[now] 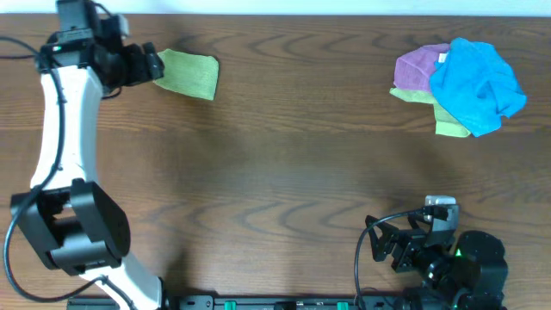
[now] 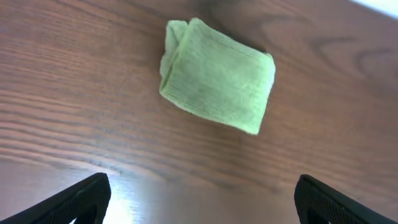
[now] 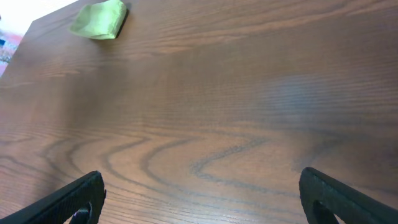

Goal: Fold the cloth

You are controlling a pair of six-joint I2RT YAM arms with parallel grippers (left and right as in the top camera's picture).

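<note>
The lime-green cloth [image 1: 189, 74] lies folded into a small rectangle at the far left of the wooden table. It fills the upper middle of the left wrist view [image 2: 217, 74] and shows small at the top left of the right wrist view [image 3: 99, 20]. My left gripper [image 1: 151, 65] is open and empty, just left of the cloth; its fingertips [image 2: 199, 202] hover apart from it. My right gripper [image 1: 383, 241] is open and empty near the front right edge, its fingertips [image 3: 199, 199] over bare wood.
A pile of cloths sits at the far right: a bright blue one [image 1: 475, 83] on top of a purple one [image 1: 420, 67], with narrow yellow-green strips [image 1: 451, 129] under them. The table's back edge [image 1: 344, 15] runs along the top.
</note>
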